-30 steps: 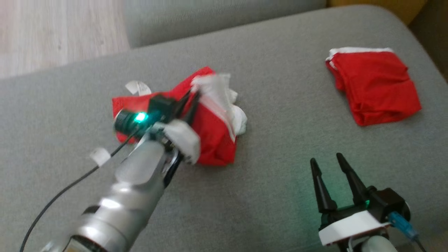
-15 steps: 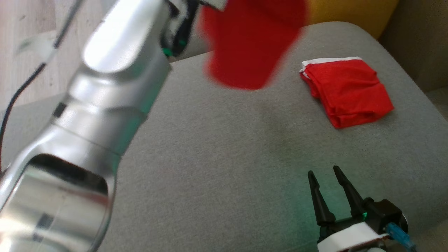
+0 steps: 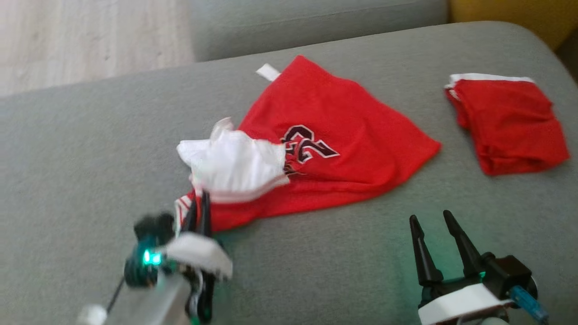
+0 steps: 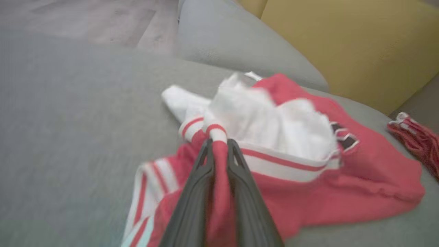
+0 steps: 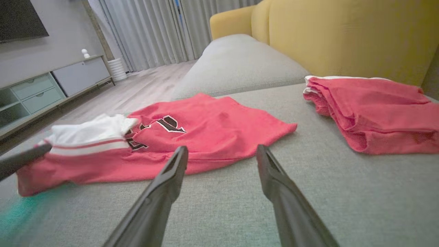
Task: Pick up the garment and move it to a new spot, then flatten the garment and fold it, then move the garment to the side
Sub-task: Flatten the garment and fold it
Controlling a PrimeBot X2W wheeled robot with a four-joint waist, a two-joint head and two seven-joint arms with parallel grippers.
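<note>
The garment [image 3: 334, 140] is a red jersey with a dark number and a white lining turned out at one end. It lies spread across the grey cushion [image 3: 90, 149], partly rumpled. My left gripper [image 3: 198, 207] is shut on the striped red-and-white hem [image 4: 218, 137] at the garment's near left corner. In the right wrist view the garment [image 5: 205, 130] stretches to the left ahead of the fingers. My right gripper [image 3: 433, 221] stands open above the bare cushion, to the right of the garment, holding nothing.
A second red garment [image 3: 510, 122], folded, lies at the far right of the cushion [image 5: 374, 106]. A yellow sofa back [image 5: 343, 37] rises behind it. Another grey cushion [image 3: 311, 22] and wooden floor [image 3: 90, 40] lie beyond the far edge.
The left arm swung the bunched garment up off the cushion and brought it down toward me; it now lies spread out. The head camera shifted. The right gripper stayed open in place.
</note>
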